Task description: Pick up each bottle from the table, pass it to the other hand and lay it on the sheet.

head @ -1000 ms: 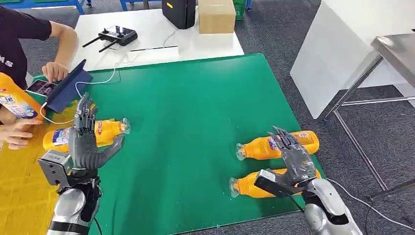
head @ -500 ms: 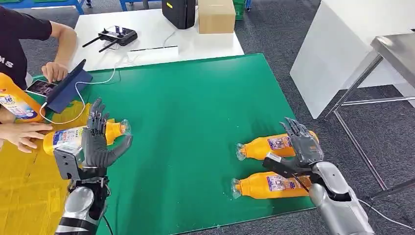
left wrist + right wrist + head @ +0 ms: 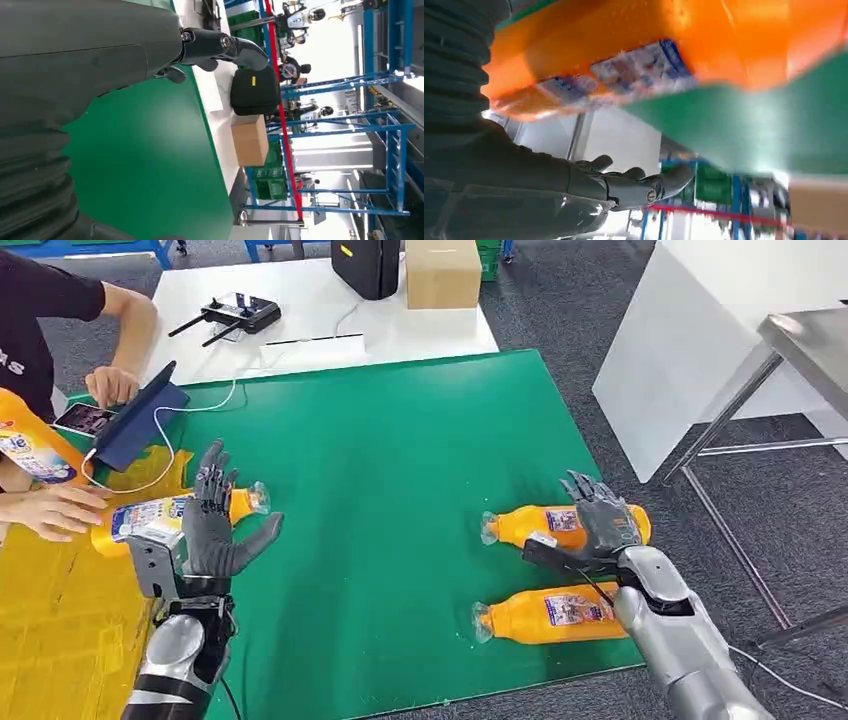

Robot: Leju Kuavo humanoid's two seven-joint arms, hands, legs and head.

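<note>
Three orange plastic bottles lie on their sides on the green-covered worktop [image 3: 400, 440]. Two of them are on the robot's right: the farther orange bottle with a blue-and-white label [image 3: 530, 526] and, just in front of it, the nearer orange bottle [image 3: 545, 617], both with their clear caps pointing toward the middle of the green mat. The right hand [image 3: 598, 525] hovers over the far end of the farther bottle with its fingers spread, and whether it touches the bottle cannot be told; it holds nothing. In the right wrist view the orange body and label of a bottle [image 3: 634, 65] sit close above the hand's [image 3: 624, 182] splayed dark fingers.

On the robot's left, the third orange bottle [image 3: 160, 520] lies across the edge where the green mat meets the yellow sheet [image 3: 50, 620], its cap over the green. The left hand [image 3: 215, 530] stands upright just in front of this bottle, palm open, fingers apart and thumb out, gripping nothing. A person's hand [image 3: 60, 510] rests by that bottle's base on the yellow sheet.

A blue tablet case [image 3: 140, 425], a phone [image 3: 85, 418] and a white cable [image 3: 200, 405] lie near the far left corner.
</note>
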